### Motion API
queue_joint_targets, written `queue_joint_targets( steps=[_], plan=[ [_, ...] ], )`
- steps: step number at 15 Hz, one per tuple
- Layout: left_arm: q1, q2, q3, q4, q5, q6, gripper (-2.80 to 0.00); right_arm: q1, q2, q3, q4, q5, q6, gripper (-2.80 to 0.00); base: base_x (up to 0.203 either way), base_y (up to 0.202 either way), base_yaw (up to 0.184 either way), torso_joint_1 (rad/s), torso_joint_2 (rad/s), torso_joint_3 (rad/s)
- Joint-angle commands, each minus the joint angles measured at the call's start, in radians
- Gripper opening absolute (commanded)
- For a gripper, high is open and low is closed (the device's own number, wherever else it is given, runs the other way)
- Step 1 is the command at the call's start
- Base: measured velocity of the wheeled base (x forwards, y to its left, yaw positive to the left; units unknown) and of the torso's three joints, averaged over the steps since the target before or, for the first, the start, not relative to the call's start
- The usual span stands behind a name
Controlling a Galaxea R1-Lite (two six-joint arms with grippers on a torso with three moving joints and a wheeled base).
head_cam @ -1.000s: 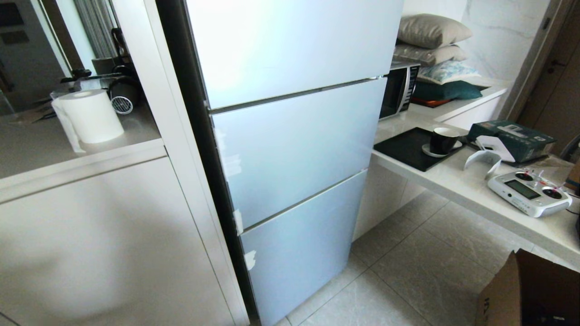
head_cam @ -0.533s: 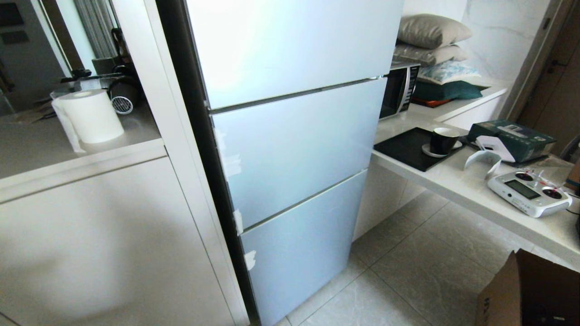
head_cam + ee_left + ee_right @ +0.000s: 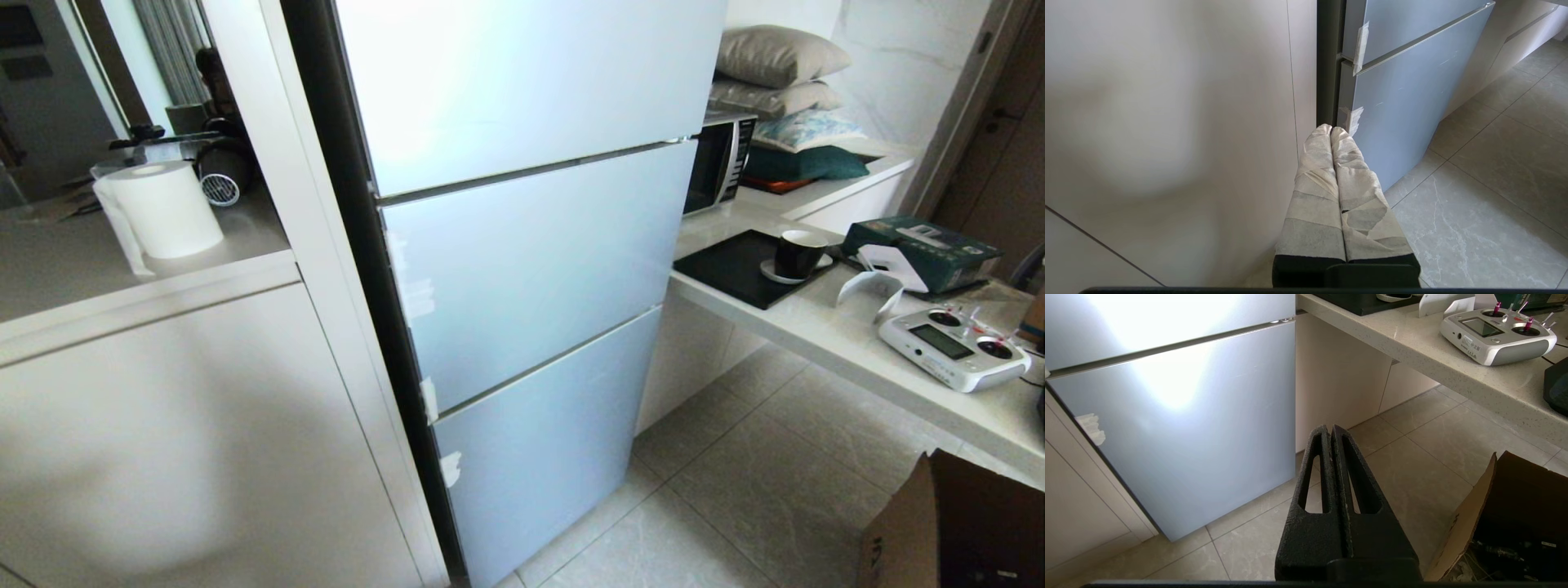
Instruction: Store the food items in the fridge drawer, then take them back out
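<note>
1. From my head, the fridge (image 3: pixel 522 269) filled the middle, all three of its door panels shut. Left of the fridge stood a white cabinet (image 3: pixel 188 425) with a paper roll (image 3: pixel 163 208) on its shelf; right of the fridge ran a counter (image 3: pixel 824 327) carrying a black cup (image 3: pixel 798 251) and a remote controller (image 3: pixel 953 347). Neither of my arms showed here, and I saw no fridge drawer and no food items: presumably both lay behind those doors.

2. From my left wrist, my left gripper (image 3: pixel 1331 130) had its taped fingers pressed together on nothing. It pointed at the fridge's left edge by the lowest panel (image 3: pixel 1404 94), where bits of tape (image 3: pixel 1359 47) marked the door edges.

3. From my right wrist, my right gripper (image 3: pixel 1329 428) was also pressed closed and empty, hanging over the floor tiles (image 3: pixel 1412 457) in front of the fridge's lowest panel, with a cardboard box (image 3: pixel 1502 514) on its far side from the fridge.

4. My judgement: a door had to open first. The drawer lay ahead, inside the fridge, and my left gripper sat closer to the taped door edge.
</note>
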Motion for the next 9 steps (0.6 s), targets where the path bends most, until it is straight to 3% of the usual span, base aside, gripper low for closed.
queue_joint_targets(
  steps=[1, 9],
  plan=[
    [0.0, 0.002, 0.0, 0.001, 0.0, 0.0, -2.8, 0.0, 0.003, -0.001, 0.0, 0.001, 0.0, -2.8, 0.0, 0.0, 0.0, 0.0, 0.0, 0.0],
    [0.0, 0.002, 0.0, 0.001, 0.0, -0.003, -2.8, 0.001, 0.003, -0.001, 0.0, 0.001, 0.0, -2.8, 0.0, 0.0, 0.0, 0.0, 0.0, 0.0]
  ],
)
